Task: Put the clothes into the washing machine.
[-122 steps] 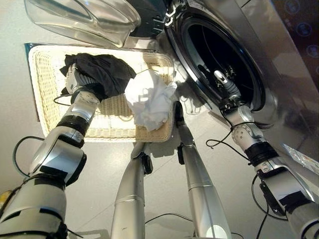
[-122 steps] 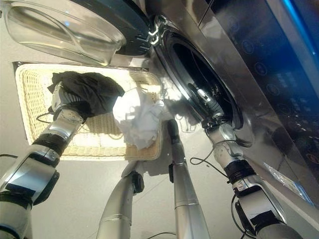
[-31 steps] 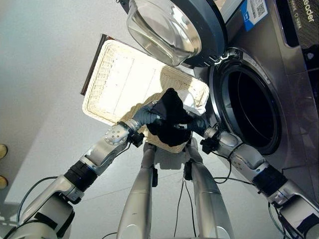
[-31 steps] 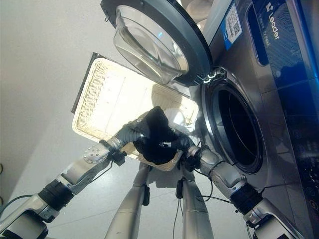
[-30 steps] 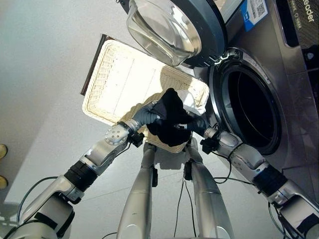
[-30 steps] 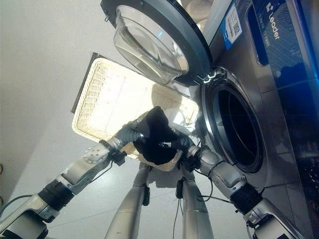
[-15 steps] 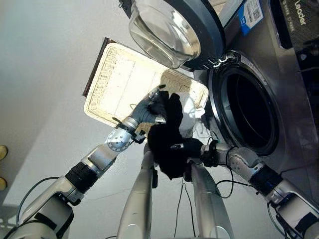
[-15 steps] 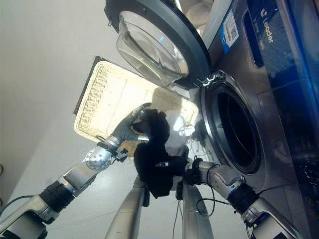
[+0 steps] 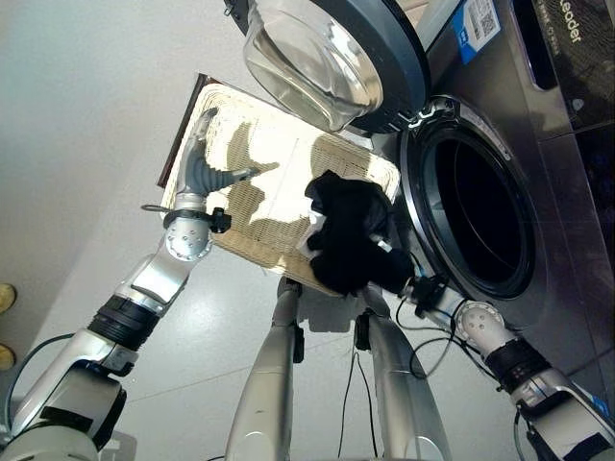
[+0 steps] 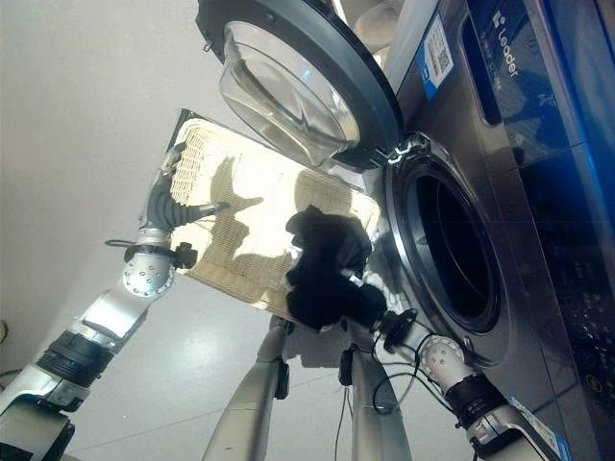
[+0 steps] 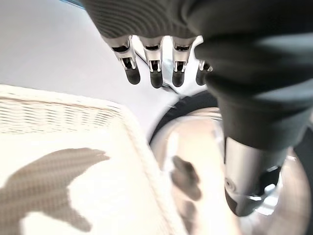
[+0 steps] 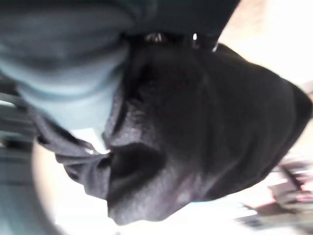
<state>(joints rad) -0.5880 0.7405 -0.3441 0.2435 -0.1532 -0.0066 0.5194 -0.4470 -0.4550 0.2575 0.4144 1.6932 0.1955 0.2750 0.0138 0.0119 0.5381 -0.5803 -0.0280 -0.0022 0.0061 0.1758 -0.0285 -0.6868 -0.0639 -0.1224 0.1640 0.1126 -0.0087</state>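
right hand [image 9: 392, 276] is closed on the black garment [image 9: 344, 242], soft, light and droopy; a bunched middle grip suits. drum [image 9: 478, 213] at 3 o'clock. left hand [image 9: 204, 171] is spread, empty.

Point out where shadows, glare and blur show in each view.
Left eye view: left hand casts a hard shadow on the sunlit basket. Right eye view: door glass glints. Right wrist view: black garment blurred, background washed out. Left wrist view: overexposed wicker.

Left robot hand [image 9: 204, 165] raised, fingers straight (empty); right robot hand [image 9: 392, 275] clenched, arm extended forward.
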